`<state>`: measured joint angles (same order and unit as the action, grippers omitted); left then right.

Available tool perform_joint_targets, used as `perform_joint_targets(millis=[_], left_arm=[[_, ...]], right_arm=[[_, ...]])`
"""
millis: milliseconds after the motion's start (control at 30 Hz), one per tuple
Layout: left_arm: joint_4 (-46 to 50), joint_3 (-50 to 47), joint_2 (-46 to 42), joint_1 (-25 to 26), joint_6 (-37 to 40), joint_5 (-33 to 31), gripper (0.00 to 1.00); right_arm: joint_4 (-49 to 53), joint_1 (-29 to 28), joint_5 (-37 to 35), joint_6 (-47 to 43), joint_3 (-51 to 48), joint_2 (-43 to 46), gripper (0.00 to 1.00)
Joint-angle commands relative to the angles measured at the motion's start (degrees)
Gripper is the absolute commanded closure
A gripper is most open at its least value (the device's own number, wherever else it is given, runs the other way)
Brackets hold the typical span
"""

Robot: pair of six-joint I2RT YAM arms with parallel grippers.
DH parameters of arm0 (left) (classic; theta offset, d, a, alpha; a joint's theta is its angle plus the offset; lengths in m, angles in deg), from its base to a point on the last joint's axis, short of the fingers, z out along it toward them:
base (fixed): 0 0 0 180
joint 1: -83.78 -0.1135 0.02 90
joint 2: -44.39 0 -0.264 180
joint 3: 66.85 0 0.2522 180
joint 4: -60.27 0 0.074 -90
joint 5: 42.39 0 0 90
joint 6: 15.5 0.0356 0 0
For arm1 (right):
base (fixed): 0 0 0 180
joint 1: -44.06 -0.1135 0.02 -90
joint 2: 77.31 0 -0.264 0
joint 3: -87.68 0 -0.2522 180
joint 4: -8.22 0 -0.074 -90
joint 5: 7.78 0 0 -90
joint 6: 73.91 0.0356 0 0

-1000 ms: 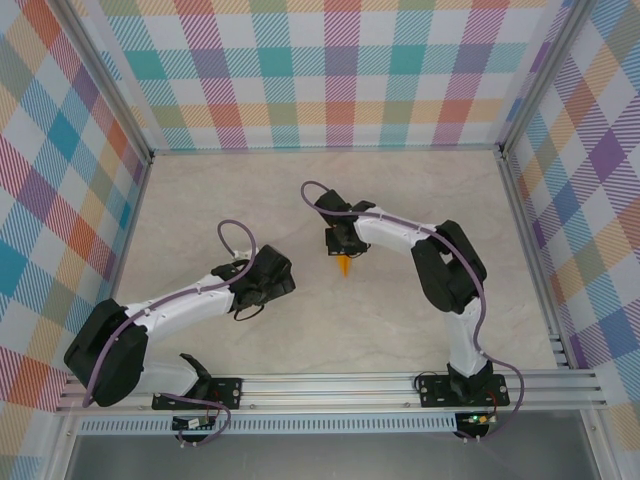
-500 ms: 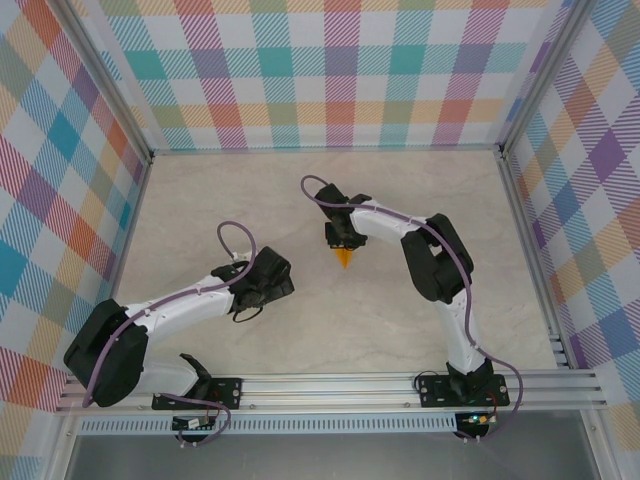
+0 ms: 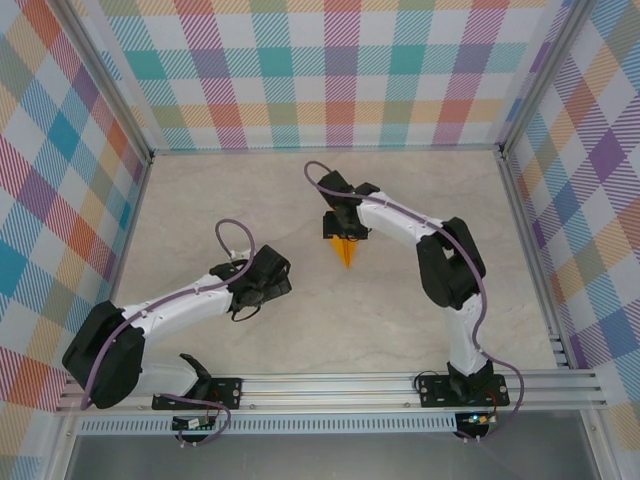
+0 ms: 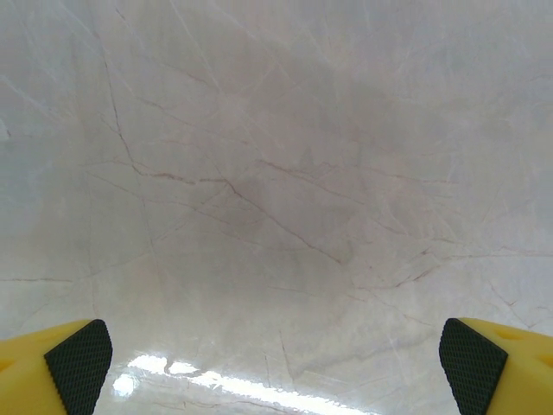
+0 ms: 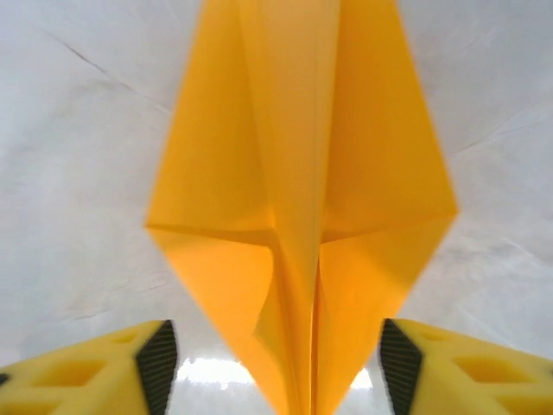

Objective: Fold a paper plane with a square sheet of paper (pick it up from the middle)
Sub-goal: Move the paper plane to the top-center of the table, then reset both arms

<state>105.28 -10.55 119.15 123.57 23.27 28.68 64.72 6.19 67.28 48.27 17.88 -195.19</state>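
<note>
From above, the paper plane (image 3: 346, 254) lay flat on the marbled tabletop (image 3: 420, 180) near its middle. It was a small orange wedge with its tip toward the arm bases and its wide end just below the right tool (image 3: 341, 232). The left tool (image 3: 262, 285) hung well apart to the left, over bare surface.

The left wrist view settled that tool's state. Its two black pads (image 4: 79, 365) sat at opposite corners, spread wide, with nothing but veined tabletop (image 4: 276, 173) between them.

The right wrist view gave the folds that the overhead view was too small to show. The plane was matte orange with a raised centre crease running lengthwise and two flaps meeting it. It was widest at mid-frame and tapered toward the tool. The pads (image 5: 158, 363) stood apart on either side of that narrow end, releasing it rather than pinching.
</note>
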Motion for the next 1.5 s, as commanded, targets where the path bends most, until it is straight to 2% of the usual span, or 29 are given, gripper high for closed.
perform_joint_targets(millis=[0,167,300,533,633,800,900,933,1067,1267,1467], left_arm=[[2.7,3.0,-2.2,-2.0,1.2,-3.1,0.00],[3.6,5.1,-4.9,-5.7,4.5,-3.8,0.00],[2.1,5.8,-8.2,-9.5,10.7,-5.8,0.00],[-4.4,3.1,-12.3,-17.5,19.7,-12.1,0.00],[-9.8,-0.8,-13.4,-20.7,21.1,-15.5,0.00],[-20.6,-7.6,-15.1,-26.7,24.1,-16.6,0.00],[-32.2,-13.2,-15.1,-28.4,32.1,-15.0,0.00],[-35.6,-14.9,-15.0,-29.0,33.9,-14.5,0.00],[-39.7,-15.6,-15.0,-31.2,39.3,-10.0,0.00],[-46.2,-18.4,-10.7,-33.9,43.1,-6.2,0.00],[-57.4,-21.4,-5.4,-36.2,47.5,2.8,0.00]], right_arm=[[1.6,-0.1,0.0,-0.2,1.8,7.4,0.26],[-1.4,1.4,-1.1,-0.7,-2.8,15.9,0.14],[-6.8,3.1,-8.8,-2.9,-11.3,25.5,0.00],[-15.4,13.2,-16.6,-4.6,-29.0,39.1,0.00],[-22.9,18.8,-17.8,-5.3,-40.0,44.0,0.00],[-36.4,25.6,-17.9,-7.5,-56.4,49.7,0.00],[-43.2,26.7,-17.5,-12.4,-61.9,49.8,0.00],[-41.2,27.4,-17.3,-11.6,-61.3,49.8,0.00],[-45.1,28.3,-17.5,-15.6,-63.4,50.1,0.00],[-59.2,30.4,-16.9,-19.1,-70.8,47.4,0.00],[-72.3,31.1,-9.3,-25.2,-72.1,42.2,0.00]])
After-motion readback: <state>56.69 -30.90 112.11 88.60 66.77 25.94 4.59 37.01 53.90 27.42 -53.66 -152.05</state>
